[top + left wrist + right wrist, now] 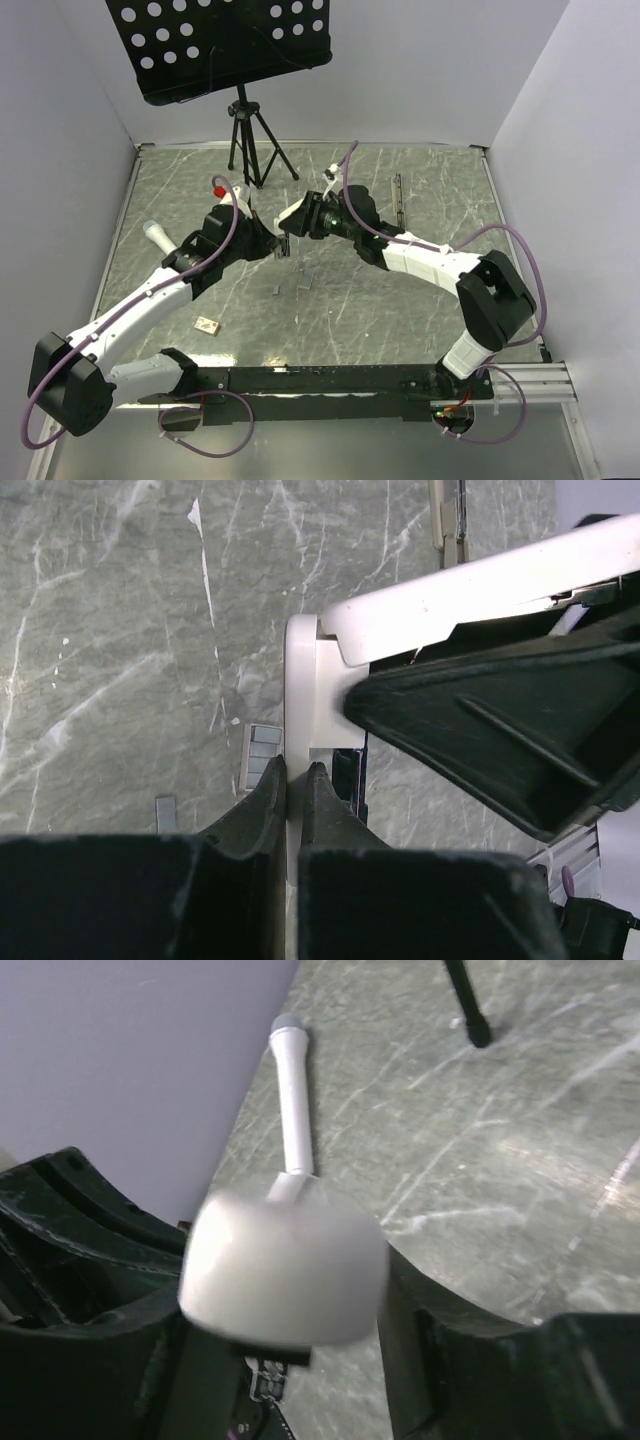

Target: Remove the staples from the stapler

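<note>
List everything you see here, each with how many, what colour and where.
table: one, grey-green marble, walled on three sides
music stand: one, black, perforated, on a tripod at the far edge
stapler: one, silvery-grey on a dark bar, lying far right
cream-white piece: one, held up at the centre; what it is I cannot tell
staples: two strips, grey, lying just nearer than that piece
tan block: one, pale face, near left
white stick: one, grey tip, by the left wall
left pincer: one, black, shut on the cream-white piece
right pincer: one, black, closing on the same piece
</note>
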Available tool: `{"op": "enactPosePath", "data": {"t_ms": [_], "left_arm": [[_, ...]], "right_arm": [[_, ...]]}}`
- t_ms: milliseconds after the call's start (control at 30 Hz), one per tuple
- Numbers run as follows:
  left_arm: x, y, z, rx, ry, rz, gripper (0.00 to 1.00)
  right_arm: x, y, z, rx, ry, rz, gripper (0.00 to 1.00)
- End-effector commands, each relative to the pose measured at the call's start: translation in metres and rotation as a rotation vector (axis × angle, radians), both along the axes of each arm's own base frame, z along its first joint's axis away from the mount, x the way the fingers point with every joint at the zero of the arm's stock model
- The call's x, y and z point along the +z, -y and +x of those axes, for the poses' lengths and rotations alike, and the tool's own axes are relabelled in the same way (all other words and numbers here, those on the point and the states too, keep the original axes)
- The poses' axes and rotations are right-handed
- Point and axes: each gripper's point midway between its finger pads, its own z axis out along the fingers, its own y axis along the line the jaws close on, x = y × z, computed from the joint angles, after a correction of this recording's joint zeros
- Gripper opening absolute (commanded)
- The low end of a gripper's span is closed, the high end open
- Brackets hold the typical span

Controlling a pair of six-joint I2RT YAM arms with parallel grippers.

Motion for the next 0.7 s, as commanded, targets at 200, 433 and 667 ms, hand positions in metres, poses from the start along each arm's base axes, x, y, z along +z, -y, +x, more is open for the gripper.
{"op": "enactPosePath", "data": {"t_ms": [200, 433, 667], "left_arm": [[0.034, 0.005, 0.005, -0.012, 0.112, -0.075, 0.01], [0.036, 0.015, 0.001, -0.110, 0.127, -0.042, 0.40], [0.049, 0.024, -0.003, -0.214, 0.179, -0.016, 0.79]], "right_arm": [[0.018, -0.021, 0.001, 0.051, 0.025, 0.093, 0.28], [0.021, -0.009, 0.007, 0.011, 0.067, 0.036, 0.04], [0.006, 0.033, 0.036, -0.068, 0.044, -0.051, 0.02]]}}
